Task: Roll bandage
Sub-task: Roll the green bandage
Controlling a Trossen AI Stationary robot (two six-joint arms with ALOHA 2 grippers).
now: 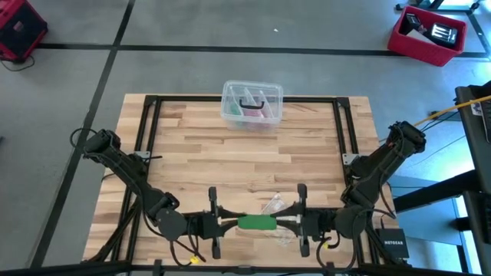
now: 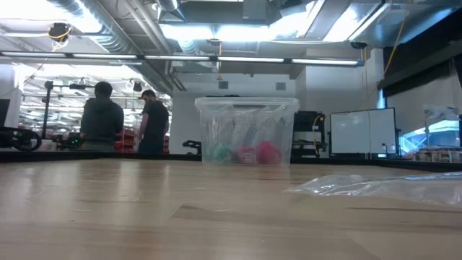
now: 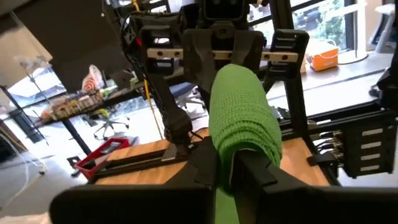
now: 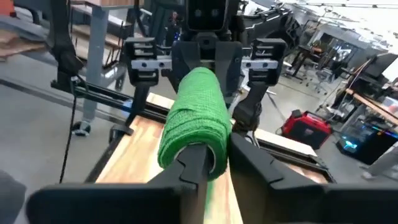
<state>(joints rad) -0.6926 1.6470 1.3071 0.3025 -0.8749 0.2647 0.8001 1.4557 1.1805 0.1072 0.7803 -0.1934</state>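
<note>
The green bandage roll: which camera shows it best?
The right wrist view: the green bandage roll fills the middle, its wound layers visible. The left wrist view shows it nearly as close. The high view shows a small green patch between both arms. The low view misses it.

One word can be read: "NETGEAR", in pale letters on the small flat black plastic box (image 1: 392, 244) that lies just beside the right arm's base, on the outer side of the right end effector (image 1: 294, 223), off the edge of the wooden bench (image 1: 230, 165). The white markings on the items in the red bin (image 1: 426, 36) on the floor are too small to read.
</note>
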